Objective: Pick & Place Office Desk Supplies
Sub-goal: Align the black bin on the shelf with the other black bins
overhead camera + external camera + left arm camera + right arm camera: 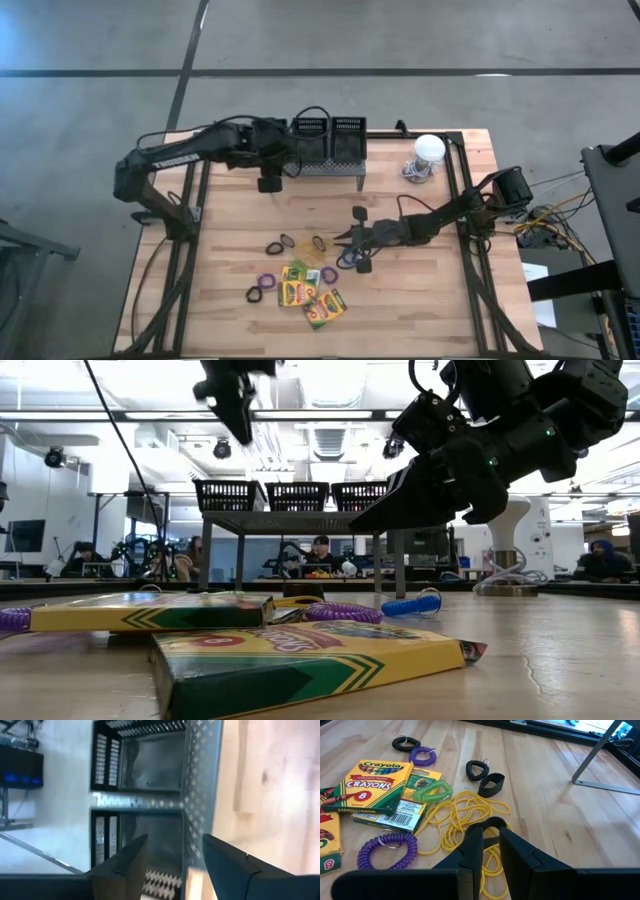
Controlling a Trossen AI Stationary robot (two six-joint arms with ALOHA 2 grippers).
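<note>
A: Right wrist view alone reads the crayon boxes (372,785): yellow with green, "CRAYONS 8", overlapping flat on the counter (560,795). Yellow bands (462,820) tangle beside a green coil (432,791) and a purple coil (387,850).

B: From above?

A: The boxes lie near the counter's centre toward 6 o'clock. The right pincer (350,240) hovers at their 1 o'clock, slightly parted, empty. The left pincer (268,184) hangs open by the mesh bins (328,128) at 12.
</note>
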